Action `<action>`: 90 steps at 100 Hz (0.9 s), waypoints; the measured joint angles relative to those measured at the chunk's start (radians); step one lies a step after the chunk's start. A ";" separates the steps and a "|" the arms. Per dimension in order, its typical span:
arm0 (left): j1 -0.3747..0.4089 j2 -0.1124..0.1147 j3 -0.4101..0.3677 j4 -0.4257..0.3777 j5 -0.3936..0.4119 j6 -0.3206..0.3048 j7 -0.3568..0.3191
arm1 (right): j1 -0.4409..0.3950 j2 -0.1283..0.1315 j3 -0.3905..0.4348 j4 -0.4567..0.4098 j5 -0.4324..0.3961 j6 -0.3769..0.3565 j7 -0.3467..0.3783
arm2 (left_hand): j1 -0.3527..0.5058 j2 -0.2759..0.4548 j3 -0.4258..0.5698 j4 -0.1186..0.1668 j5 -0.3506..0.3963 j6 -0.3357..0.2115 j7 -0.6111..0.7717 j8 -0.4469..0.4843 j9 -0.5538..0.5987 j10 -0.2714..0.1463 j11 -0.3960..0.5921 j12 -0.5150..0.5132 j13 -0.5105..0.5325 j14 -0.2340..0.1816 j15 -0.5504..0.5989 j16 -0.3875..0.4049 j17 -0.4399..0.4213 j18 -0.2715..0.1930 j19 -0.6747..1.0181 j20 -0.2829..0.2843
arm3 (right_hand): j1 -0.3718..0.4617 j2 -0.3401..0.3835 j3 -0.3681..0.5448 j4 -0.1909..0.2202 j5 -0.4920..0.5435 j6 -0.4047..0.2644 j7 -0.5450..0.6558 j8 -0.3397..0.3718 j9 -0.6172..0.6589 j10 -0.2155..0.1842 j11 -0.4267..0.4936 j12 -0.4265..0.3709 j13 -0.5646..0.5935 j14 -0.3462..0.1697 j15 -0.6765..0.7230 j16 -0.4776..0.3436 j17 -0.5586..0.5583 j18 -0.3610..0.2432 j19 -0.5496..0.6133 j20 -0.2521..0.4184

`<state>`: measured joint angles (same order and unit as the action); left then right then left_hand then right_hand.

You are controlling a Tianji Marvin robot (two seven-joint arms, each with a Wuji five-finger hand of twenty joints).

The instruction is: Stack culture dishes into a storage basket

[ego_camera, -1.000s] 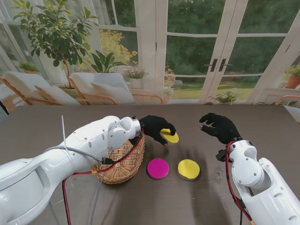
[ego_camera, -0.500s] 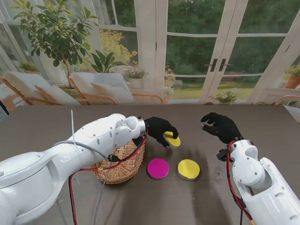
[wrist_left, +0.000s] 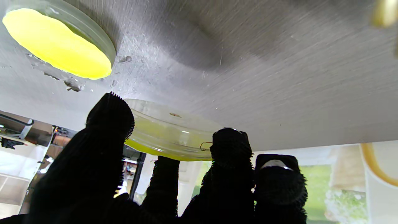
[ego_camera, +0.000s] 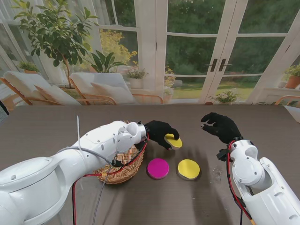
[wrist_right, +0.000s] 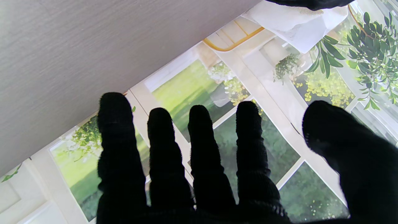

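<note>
Black gloves, bright dishes, brown wicker on grey-brown wood grain

Both hands, left hand (ego_camera: pixel 160 132) and right hand (ego_camera: pixel 220 125), wear black knit. Between the left fingertips (wrist_left: pixel 110 113) sits a clear dish with yellow filling (ego_camera: pixel 173 140); beyond them lie a magenta dish (ego_camera: pixel 158 168) and a second yellow dish (ego_camera: pixel 188 168). The woven basket (ego_camera: pixel 123 166) is tan-brown, the table (ego_camera: pixel 56 126) a streaked dark grey-brown, the arms white with red cable (ego_camera: pixel 140 150).

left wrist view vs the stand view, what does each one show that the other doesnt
Only the left wrist view shows the fingertips clamped on the clear rim of the held yellow dish, which is lifted off the table.

Only the stand view shows the wicker basket, the magenta dish and the open right hand.

Both show the left hand gripping the held yellow dish, the second yellow dish lying on the table, and the table.
</note>
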<state>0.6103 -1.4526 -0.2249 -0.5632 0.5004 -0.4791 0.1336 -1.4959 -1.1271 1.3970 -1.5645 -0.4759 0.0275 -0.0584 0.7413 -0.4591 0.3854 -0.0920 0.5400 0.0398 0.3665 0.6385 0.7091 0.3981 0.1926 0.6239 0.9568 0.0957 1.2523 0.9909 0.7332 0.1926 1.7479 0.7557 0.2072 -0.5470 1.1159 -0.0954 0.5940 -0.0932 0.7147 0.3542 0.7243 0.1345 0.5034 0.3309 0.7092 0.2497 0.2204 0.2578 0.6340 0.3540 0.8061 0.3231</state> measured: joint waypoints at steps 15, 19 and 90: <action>-0.001 -0.003 0.023 0.006 0.014 0.006 0.000 | 0.001 0.000 -0.004 0.000 0.000 0.000 0.001 | 0.000 0.000 0.000 0.000 0.012 0.007 -0.005 -0.005 0.000 0.000 0.002 0.000 0.001 0.000 0.000 0.000 0.000 0.000 0.000 0.000 | 0.000 0.000 0.000 0.000 0.000 0.002 0.000 0.000 0.000 0.000 0.000 0.000 0.000 0.000 0.000 0.000 0.000 0.000 0.000 0.000; -0.002 -0.004 0.027 0.006 0.020 0.007 0.000 | 0.001 0.000 -0.005 0.001 0.000 0.000 0.001 | 0.000 0.000 0.000 0.000 0.013 0.007 -0.006 -0.006 0.000 0.000 0.002 0.000 0.001 0.000 0.000 -0.001 0.000 0.000 0.000 0.000 | 0.000 0.000 0.000 0.000 0.000 0.002 0.000 0.000 0.000 0.000 0.000 0.000 0.000 0.000 0.000 0.000 0.000 0.000 0.000 0.000; -0.028 -0.032 0.078 0.044 0.039 0.026 -0.027 | 0.003 0.000 -0.012 0.005 0.006 -0.005 0.000 | 0.001 0.043 -0.025 0.001 0.026 0.045 -0.077 -0.058 -0.031 -0.011 0.002 0.000 0.000 -0.010 0.000 -0.010 0.000 -0.011 0.000 0.000 | 0.000 0.000 0.000 0.000 0.000 0.016 0.000 0.000 0.000 0.000 0.000 0.000 0.000 0.000 0.000 0.000 0.000 0.000 0.000 0.000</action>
<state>0.5820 -1.4843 -0.1473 -0.5195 0.5396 -0.4529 0.1069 -1.4926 -1.1275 1.3852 -1.5599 -0.4697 0.0224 -0.0579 0.7418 -0.4164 0.3607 -0.0906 0.5658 0.0853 0.2894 0.5804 0.6779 0.3870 0.1947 0.6236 0.9564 0.0857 1.2522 0.9806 0.7334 0.1812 1.7479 0.7558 0.2072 -0.5470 1.1159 -0.0954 0.5940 -0.0769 0.7147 0.3543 0.7240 0.1347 0.5034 0.3310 0.7092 0.2498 0.2204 0.2579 0.6340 0.3540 0.8059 0.3231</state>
